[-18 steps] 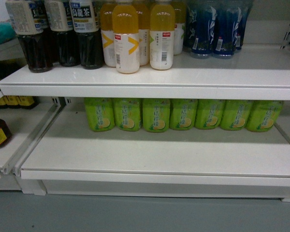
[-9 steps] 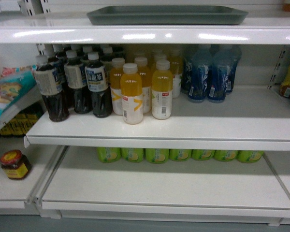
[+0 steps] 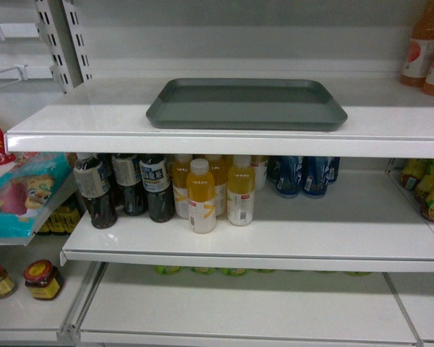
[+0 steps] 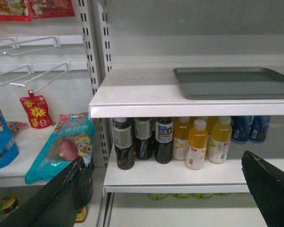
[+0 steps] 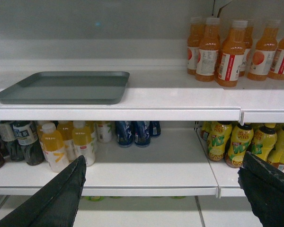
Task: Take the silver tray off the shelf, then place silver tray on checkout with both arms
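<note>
A: Head view: where is the silver tray point(image 3: 246, 104) lying?
B: Flat on the top shelf point(image 3: 94, 119), above the bottles point(image 3: 202, 195).
A: And the pincers?
B: Left pincer point(image 4: 165, 189) and right pincer point(image 5: 161, 187) are both hanging spread wide, gripping nothing.

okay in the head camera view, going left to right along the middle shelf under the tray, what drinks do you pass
Dark tea bottles → yellow juice bottles → blue bottles → then, past the shelf divider, yellow-green bottles at the right edge. The silver tray sits on the shelf above them.
</note>
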